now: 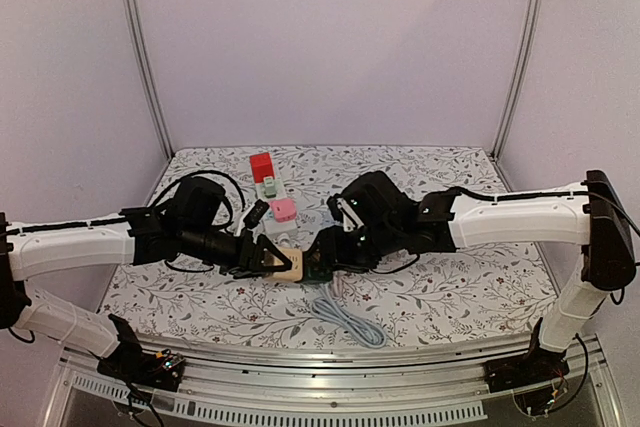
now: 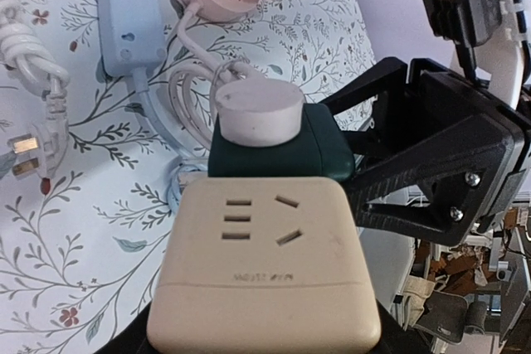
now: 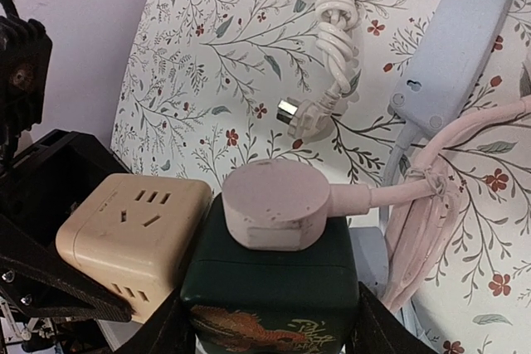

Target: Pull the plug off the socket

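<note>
A beige cube socket sits between the fingers of my left gripper, which is shut on it. Butted against its far side is a dark green cube with a round pink plug seated on its top face. My right gripper has a finger pressed against each side of the green cube. The pink plug trails a pink cord off to the right. From above, both cubes hang between the two grippers over the table's middle.
A pale blue power strip and a white bundled cable with a loose plug lie on the floral table beyond the cubes. A pink adapter and a red block sit further back. A grey coiled cable lies near the front edge.
</note>
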Robot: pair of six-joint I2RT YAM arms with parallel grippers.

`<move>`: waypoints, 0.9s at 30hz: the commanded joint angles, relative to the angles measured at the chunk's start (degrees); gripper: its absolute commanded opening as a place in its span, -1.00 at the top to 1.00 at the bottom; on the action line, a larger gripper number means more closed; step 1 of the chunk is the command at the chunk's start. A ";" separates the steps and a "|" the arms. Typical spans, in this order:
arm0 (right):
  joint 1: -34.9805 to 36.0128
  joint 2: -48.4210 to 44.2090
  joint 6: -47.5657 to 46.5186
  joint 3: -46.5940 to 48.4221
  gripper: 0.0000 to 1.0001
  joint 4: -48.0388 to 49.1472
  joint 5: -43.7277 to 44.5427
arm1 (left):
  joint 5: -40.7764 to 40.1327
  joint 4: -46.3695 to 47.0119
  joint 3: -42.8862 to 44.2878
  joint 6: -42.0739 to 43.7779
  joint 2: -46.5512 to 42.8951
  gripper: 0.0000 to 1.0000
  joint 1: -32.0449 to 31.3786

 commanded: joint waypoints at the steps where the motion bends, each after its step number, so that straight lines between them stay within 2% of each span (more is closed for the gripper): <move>1: 1.73 2.15 -5.38 0.06 0.20 -0.84 4.30 | 6.01 10.49 1.34 0.48 -2.22 0.93 0.03; 4: 2.39 2.22 -9.63 -0.80 0.28 -0.89 6.21 | 6.52 10.50 1.03 -0.14 -1.73 0.94 0.63; 11: 2.64 0.73 -15.86 -3.10 0.29 -0.84 8.13 | 7.61 13.57 0.11 -1.26 -1.98 0.94 1.33; 13: 2.59 0.11 -16.14 -3.21 0.29 -0.98 10.99 | 7.68 13.70 -0.14 -1.28 -1.97 0.94 1.40; 21: 1.95 1.35 -1.48 -1.45 0.35 -2.78 12.80 | 7.30 18.15 -2.35 -0.87 -3.31 0.92 1.42; 27: 1.65 2.36 3.59 -0.24 0.34 -4.45 14.20 | 7.71 17.77 -3.10 -0.84 -2.45 0.92 1.42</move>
